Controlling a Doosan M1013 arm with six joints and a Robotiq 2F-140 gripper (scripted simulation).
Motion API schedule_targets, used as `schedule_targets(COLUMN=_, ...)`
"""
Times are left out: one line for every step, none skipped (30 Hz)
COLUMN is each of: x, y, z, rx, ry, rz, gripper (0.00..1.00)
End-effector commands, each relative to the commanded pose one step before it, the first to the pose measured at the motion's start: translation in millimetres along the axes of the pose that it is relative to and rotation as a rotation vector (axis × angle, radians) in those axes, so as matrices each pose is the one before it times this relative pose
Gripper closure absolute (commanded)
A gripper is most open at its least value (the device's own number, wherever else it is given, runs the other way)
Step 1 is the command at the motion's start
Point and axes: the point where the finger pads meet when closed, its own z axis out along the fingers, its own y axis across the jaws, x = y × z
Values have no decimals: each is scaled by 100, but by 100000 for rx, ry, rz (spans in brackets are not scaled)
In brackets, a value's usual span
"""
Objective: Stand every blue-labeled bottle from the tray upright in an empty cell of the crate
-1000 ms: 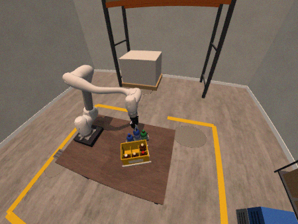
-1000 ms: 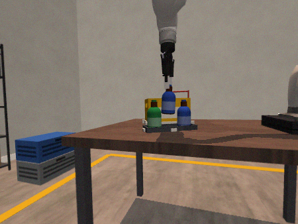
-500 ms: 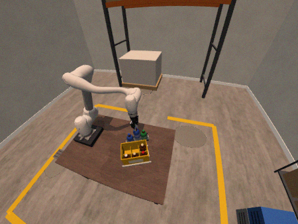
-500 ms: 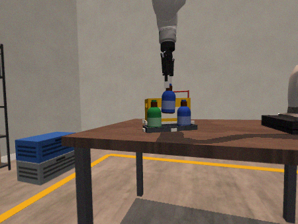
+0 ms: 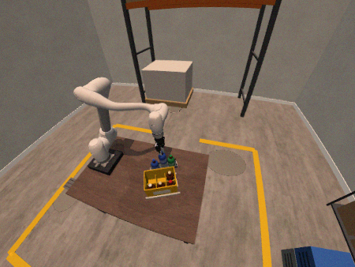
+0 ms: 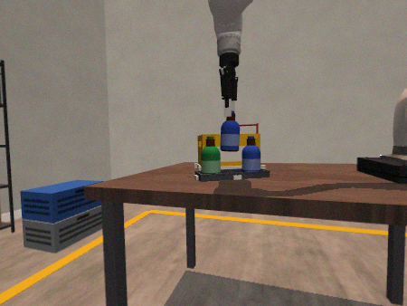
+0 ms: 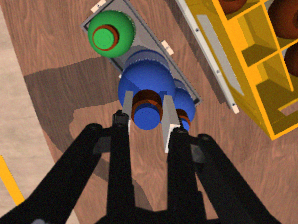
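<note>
A blue-labeled bottle (image 6: 230,134) hangs upright above the tray (image 6: 232,174), lifted clear of it, with its base about level with the shoulders of the two bottles left standing there. The claw (image 6: 229,109) is clenched on the neck of this bottle; in the wrist view its two pale pads (image 7: 170,120) press the brown neck just below the blue cap from either side.

Under it on the tray, a second blue-labeled bottle (image 6: 250,154) stands upright at one end and a green-labeled bottle (image 6: 211,156) stands upright at the other end. From the wrist camera the second blue one is mostly hidden behind the held bottle and the claw's finger, only part of its rounded shoulder, neck and cap showing.

The dark tray lies flat on the wooden tabletop (image 6: 294,186). Just beside the tray, on the side toward the top camera, sits the yellow crate (image 5: 160,182), level on the tabletop. From the top view brown bottles stand in several of its cells; the wrist view shows at least one cell near the tray with only its yellow floor visible.

The arm (image 5: 118,104) reaches down to the tray from above.
</note>
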Motion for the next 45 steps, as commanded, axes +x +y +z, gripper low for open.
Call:
schedule_targets(x=-3, y=1, z=-385, rx=21, ry=1, rz=-2, gripper=100)
schedule_targets(x=0, y=0, z=-124, rx=0, ry=0, rz=0, gripper=100)
schedule_targets(x=0, y=0, z=-123, rx=0, ry=0, rz=0, gripper=100)
schedule_targets(x=0, y=0, z=-122, rx=0, ry=0, rz=0, gripper=100)
schedule_targets(x=0, y=0, z=-119, rx=0, ry=0, rz=0, gripper=100)
schedule_targets(x=0, y=0, z=-117, rx=0, ry=0, rz=0, gripper=100)
schedule_targets(x=0, y=0, z=-114, rx=0, ry=0, rz=0, gripper=100)
schedule_targets(x=0, y=0, z=-110, rx=0, ry=0, rz=0, gripper=100)
schedule_targets(x=0, y=0, z=-106, rx=0, ry=0, rz=0, gripper=100)
schedule_targets(x=0, y=0, z=-101, rx=0, ry=0, rz=0, gripper=100)
schedule_targets(x=0, y=0, z=-96, rx=0, ry=0, rz=0, gripper=100)
schedule_targets(x=0, y=0, z=0, rx=0, ry=0, rz=0, gripper=100)
schedule_targets(x=0, y=0, z=0, rx=0, ry=0, rz=0, gripper=100)
schedule_targets(x=0, y=0, z=-91, rx=0, ry=0, rz=0, gripper=100)
schedule_targets(x=0, y=0, z=-85, rx=0, ry=0, rz=0, gripper=100)
schedule_targets(x=0, y=0, z=-80, rx=0, ry=0, rz=0, gripper=100)
schedule_targets(x=0, y=0, z=-73, rx=0, ry=0, rz=0, gripper=100)
schedule_targets(x=0, y=0, z=-67, rx=0, ry=0, rz=0, gripper=100)
schedule_targets(x=0, y=0, z=-61, rx=0, ry=0, rz=0, gripper=100)
schedule_targets(x=0, y=0, z=-54, rx=0, ry=0, rz=0, gripper=100)
schedule_targets(x=0, y=0, z=-48, rx=0, ry=0, rz=0, gripper=100)
schedule_targets(x=0, y=0, z=-42, rx=0, ry=0, rz=0, gripper=100)
schedule_targets(x=0, y=0, z=-36, rx=0, ry=0, rz=0, gripper=100)
schedule_targets(x=0, y=0, z=-30, rx=0, ry=0, rz=0, gripper=100)
schedule_targets(x=0, y=0, z=-24, rx=0, ry=0, rz=0, gripper=100)
schedule_targets(x=0, y=0, z=-19, rx=0, ry=0, rz=0, gripper=100)
schedule_targets(x=0, y=0, z=-14, rx=0, ry=0, rz=0, gripper=100)
schedule_targets(x=0, y=0, z=-10, rx=0, ry=0, rz=0, gripper=100)
schedule_targets(x=0, y=0, z=0, rx=0, ry=0, rz=0, gripper=100)
schedule_targets(x=0, y=0, z=0, rx=0, ry=0, rz=0, gripper=100)
schedule_targets(x=0, y=0, z=-6, rx=0, ry=0, rz=0, gripper=100)
schedule_targets(x=0, y=0, z=-3, rx=0, ry=0, rz=0, gripper=100)
schedule_targets(x=0, y=0, z=-1, rx=0, ry=0, rz=0, gripper=100)
schedule_targets(x=0, y=0, z=0, rx=0, ry=0, rz=0, gripper=100)
schedule_targets(x=0, y=0, z=0, rx=0, ry=0, rz=0, gripper=100)
schedule_targets(x=0, y=0, z=0, rx=0, ry=0, rz=0, gripper=100)
schedule_targets(x=0, y=0, z=0, rx=0, ry=0, rz=0, gripper=100)
schedule_targets(x=0, y=0, z=0, rx=0, ry=0, rz=0, gripper=100)
schedule_targets(x=0, y=0, z=0, rx=0, ry=0, rz=0, gripper=100)
schedule_targets(x=0, y=0, z=0, rx=0, ry=0, rz=0, gripper=100)
schedule_targets(x=0, y=0, z=0, rx=0, ry=0, rz=0, gripper=100)
schedule_targets(x=0, y=0, z=0, rx=0, ry=0, rz=0, gripper=100)
schedule_targets(x=0, y=0, z=0, rx=0, ry=0, rz=0, gripper=100)
schedule_targets(x=0, y=0, z=0, rx=0, ry=0, rz=0, gripper=100)
schedule_targets(x=0, y=0, z=0, rx=0, ry=0, rz=0, gripper=100)
